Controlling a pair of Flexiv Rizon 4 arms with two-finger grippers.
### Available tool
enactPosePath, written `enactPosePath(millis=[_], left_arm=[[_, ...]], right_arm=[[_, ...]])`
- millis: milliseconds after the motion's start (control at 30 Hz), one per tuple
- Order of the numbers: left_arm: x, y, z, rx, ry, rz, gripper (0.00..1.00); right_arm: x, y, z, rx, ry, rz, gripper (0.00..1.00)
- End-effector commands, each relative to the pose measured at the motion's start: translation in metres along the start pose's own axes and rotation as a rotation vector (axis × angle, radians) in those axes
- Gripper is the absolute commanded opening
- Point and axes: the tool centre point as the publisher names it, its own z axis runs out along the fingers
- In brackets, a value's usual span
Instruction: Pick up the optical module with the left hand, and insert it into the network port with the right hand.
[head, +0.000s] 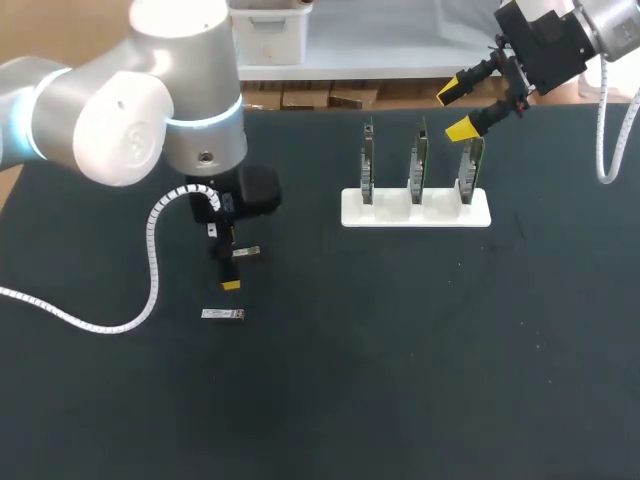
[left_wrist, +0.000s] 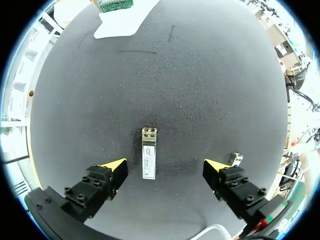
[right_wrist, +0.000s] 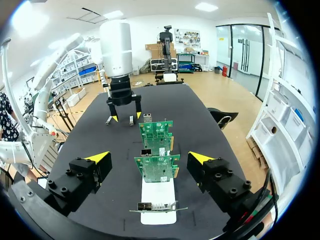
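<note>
Between left claw (left_wrist: 165, 165) tips, optical module (left_wrist: 149, 161)

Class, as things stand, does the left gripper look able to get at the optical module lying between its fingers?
Probably yes. The left gripper is open above the optical module, which lies flat on the table with nothing over it. A second module lies apart, beside one finger.
</note>
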Motion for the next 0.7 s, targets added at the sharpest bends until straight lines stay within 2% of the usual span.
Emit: enactPosePath(millis=[33,700], left_arm=[[-0.0018,0.0032,0.0004,0.006,0.008,0.005,1.0],[-0.0021,0.0021,0.0046,0.012,0.014,-0.005,1.0]], right_arm=[[0.0004,0.0015,0.0001,0.003,-0.002,-0.001,1.0],[0.0004,0.0015,0.0001,0.003,-0.002,-0.001,1.0]])
